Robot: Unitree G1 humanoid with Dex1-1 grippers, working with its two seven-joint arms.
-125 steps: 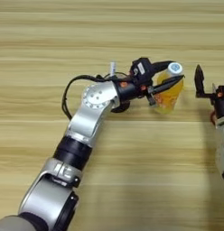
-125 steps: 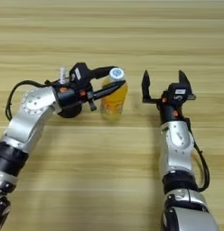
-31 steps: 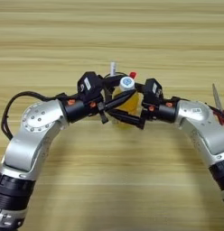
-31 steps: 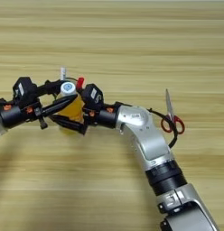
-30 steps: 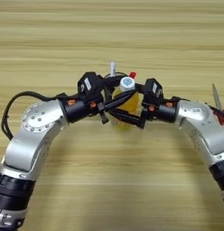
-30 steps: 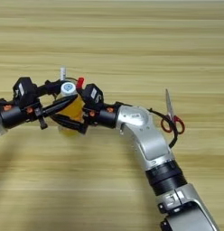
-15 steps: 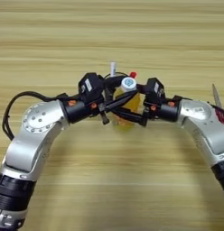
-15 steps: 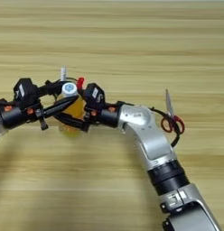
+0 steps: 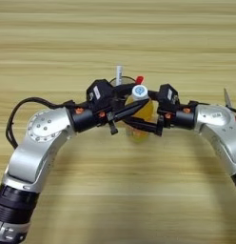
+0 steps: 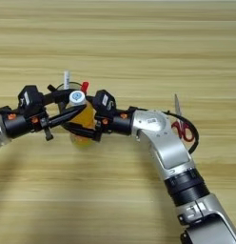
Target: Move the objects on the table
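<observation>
Small clear bottle of orange drink (image 9: 139, 114) with white cap, upright in the air above mid surface (image 9: 115, 38), caught between both arms. Left end effector (image 9: 132, 102) reaching in from the left, fingers astride the bottle's upper part, apparently clamped on it. Right end effector (image 9: 141, 121) coming from the right, fingers apparently clamped on the lower body. Just behind, clear cup with pens (image 9: 121, 82). Red-handled scissors (image 10: 181, 125) lying well right, beside the right forearm.

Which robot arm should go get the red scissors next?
Probably the right: the scissors lie beside the right arm, far from the left gripper. But both grippers, the right gripper too, are around the bottle now.
</observation>
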